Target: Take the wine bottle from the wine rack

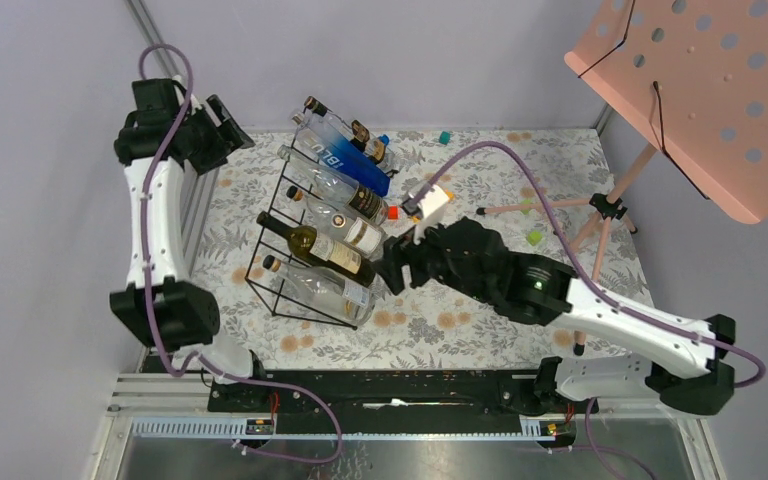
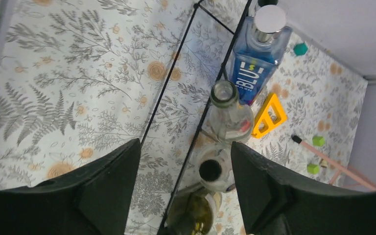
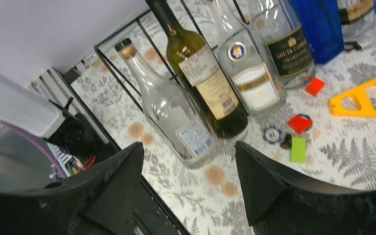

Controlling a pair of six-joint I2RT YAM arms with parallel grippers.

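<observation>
The black wire wine rack (image 1: 260, 262) stands left of the table's middle, with several bottles lying across it. The wine bottle (image 1: 315, 245) is dark green with a cream label, second from the near end. My right gripper (image 1: 392, 270) hangs open just off the bottles' bases. In its wrist view the wine bottle (image 3: 200, 73) lies ahead beside a clear bottle (image 3: 171, 107), and nothing is between the fingers (image 3: 117, 181). My left gripper (image 1: 232, 128) is open at the rack's far left. It looks down the row of bottle mouths towards the green wine bottle (image 2: 196, 210).
A pink perforated music stand (image 1: 700, 90) rises at the back right, its legs on the table. A yellow triangle (image 3: 362, 95), red pieces (image 3: 299, 123), a green block (image 3: 297, 149) and a poker chip (image 3: 272, 133) lie near the bottle bases. A blue bottle (image 2: 254, 63) lies at the rack's far end.
</observation>
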